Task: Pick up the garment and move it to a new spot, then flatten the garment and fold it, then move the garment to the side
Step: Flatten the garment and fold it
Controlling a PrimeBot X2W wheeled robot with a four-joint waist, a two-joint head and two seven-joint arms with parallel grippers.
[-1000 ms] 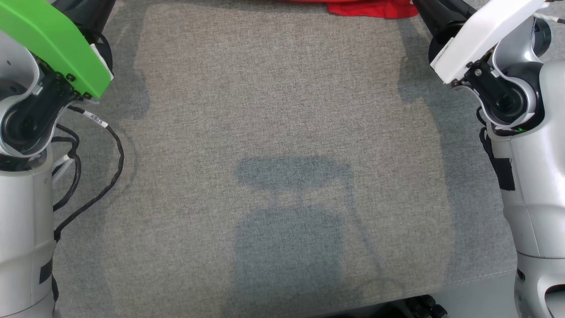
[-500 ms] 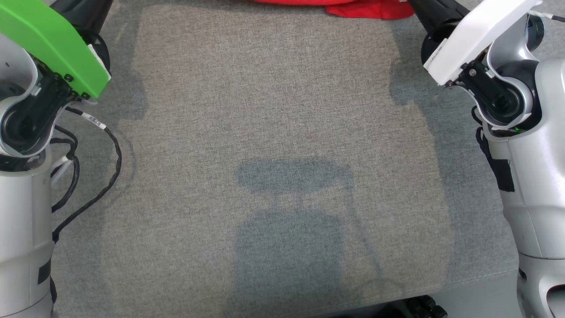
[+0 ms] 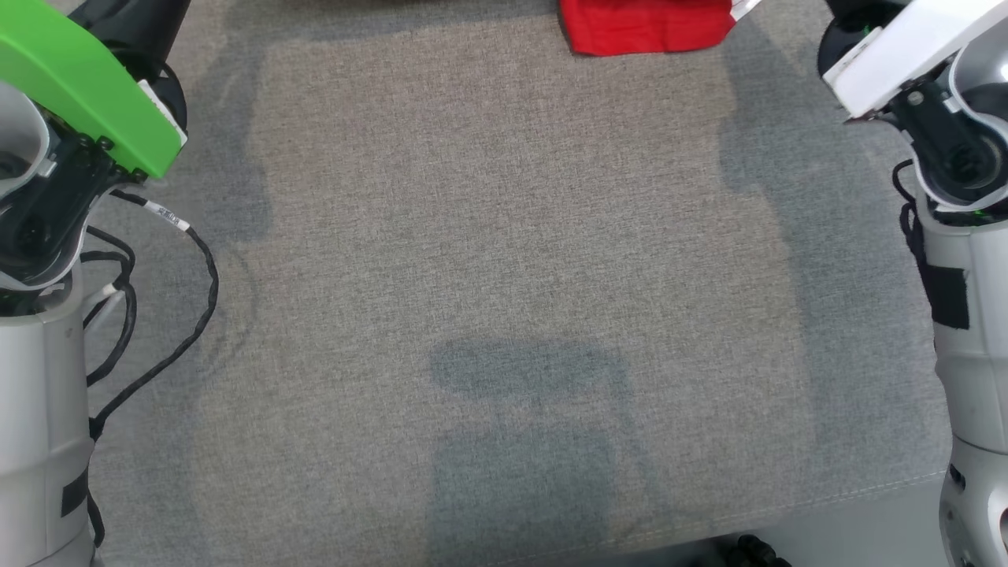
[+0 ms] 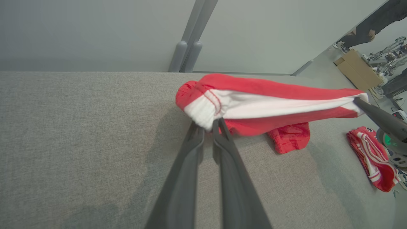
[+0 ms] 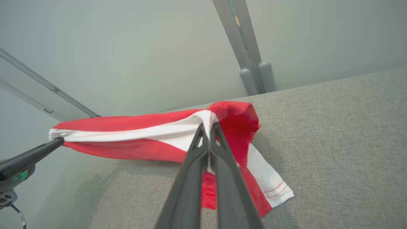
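The garment is red with white bands and hangs stretched between both grippers above the grey cloth-covered table. My left gripper is shut on its white ribbed end. My right gripper is shut on the other end, where a red and white flap droops to the table. In the head view a red part of the garment shows at the top edge, between the green-covered left arm and the white-covered right arm.
A second red and white garment lies on the table beyond the right gripper. A grey wall with a post bounds the far side. A black cable loops by the left arm. The table's front edge runs along the bottom.
The head view has shifted, so the shadows sit lower in it. More of the red garment shows at the top, and the right arm stands farther right.
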